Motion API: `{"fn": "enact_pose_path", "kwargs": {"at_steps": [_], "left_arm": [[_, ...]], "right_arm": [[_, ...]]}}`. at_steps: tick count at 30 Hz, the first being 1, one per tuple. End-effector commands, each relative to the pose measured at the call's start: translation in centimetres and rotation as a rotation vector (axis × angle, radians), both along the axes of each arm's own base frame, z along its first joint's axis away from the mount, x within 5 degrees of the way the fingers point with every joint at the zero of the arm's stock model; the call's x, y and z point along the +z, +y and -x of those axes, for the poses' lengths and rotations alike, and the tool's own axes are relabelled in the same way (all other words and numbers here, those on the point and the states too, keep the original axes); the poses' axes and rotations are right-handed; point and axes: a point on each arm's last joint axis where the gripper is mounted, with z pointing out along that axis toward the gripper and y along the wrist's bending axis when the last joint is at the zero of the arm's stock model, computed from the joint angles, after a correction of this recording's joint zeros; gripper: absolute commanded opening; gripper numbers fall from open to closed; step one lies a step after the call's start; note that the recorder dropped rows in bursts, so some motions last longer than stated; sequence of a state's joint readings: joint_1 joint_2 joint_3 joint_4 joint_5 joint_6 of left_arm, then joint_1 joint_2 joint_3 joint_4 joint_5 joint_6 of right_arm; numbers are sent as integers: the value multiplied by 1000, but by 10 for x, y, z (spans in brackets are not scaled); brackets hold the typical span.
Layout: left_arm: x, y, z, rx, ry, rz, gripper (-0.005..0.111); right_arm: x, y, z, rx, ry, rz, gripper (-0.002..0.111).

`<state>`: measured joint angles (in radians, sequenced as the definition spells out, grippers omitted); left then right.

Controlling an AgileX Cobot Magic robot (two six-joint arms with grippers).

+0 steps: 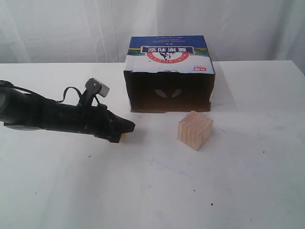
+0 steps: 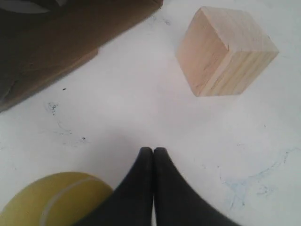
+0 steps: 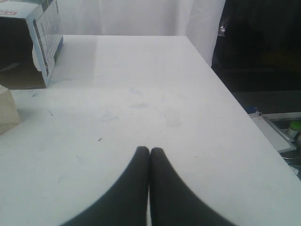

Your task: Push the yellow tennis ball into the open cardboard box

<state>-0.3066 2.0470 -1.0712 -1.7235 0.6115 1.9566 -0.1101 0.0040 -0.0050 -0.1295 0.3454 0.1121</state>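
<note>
on white table (image 1: 248, 181), open cardboard box (image 1: 169, 64) empty, yellow tennis ball (image 2: 51, 200) outside

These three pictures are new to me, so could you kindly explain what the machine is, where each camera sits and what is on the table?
It is a robot with two arms, each ending in a two-fingered gripper. One picture comes from a camera off the arms. It shows the white table, an open cardboard box lying on its side, a wooden cube and the black left arm reaching in low.

The other two come from cameras on the wrists. The left gripper is shut on nothing, with the yellow tennis ball right beside it on the table. The right gripper is also shut and empty, above bare table away from the ball. Nothing is held.
</note>
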Motion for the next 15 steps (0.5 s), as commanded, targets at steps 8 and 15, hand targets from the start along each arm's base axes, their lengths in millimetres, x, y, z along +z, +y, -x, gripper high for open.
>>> {"fn": "enact_pose_path", "kwargs": {"at_steps": [8,15], "left_arm": [[67,8,5,-77,-271,91,0],[31,41,-20,157,-219,-203,0]], "right_arm": [[-1,0,0,2,-1,1,0],[-1,0,0,2,-1,1,0]]}}
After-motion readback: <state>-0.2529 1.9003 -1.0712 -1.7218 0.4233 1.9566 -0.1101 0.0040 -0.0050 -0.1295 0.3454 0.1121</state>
